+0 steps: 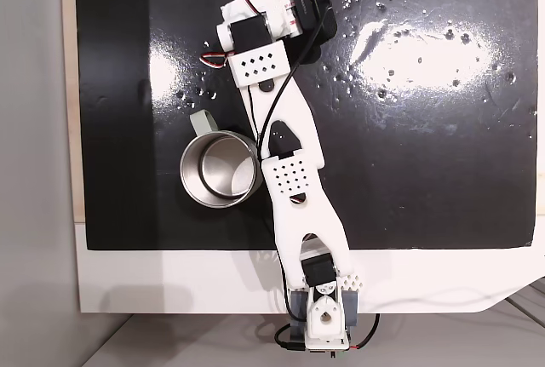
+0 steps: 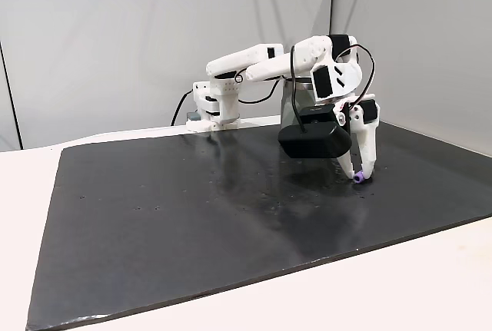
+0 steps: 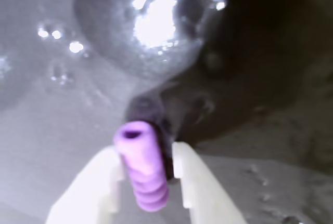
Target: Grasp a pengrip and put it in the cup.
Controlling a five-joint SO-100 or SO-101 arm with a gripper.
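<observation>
We are pinching the pengrip (image 3: pixel 140 164) between the gripper (image 3: pixel 148 169) fingers, seemingly touching the mat (image 2: pixel 192 208), its long axis running along them; the cup (image 1: pixel 220 168) is sitting well apart, nearer the base.

Mat mostly open; cup beside the arm.
Cup (image 1: pixel 219 169) stands just left of the arm's links in a fixed view, mouth open upward. Bare black mat (image 1: pixel 426 129) spreads wide around the gripper (image 2: pixel 359 175).
</observation>
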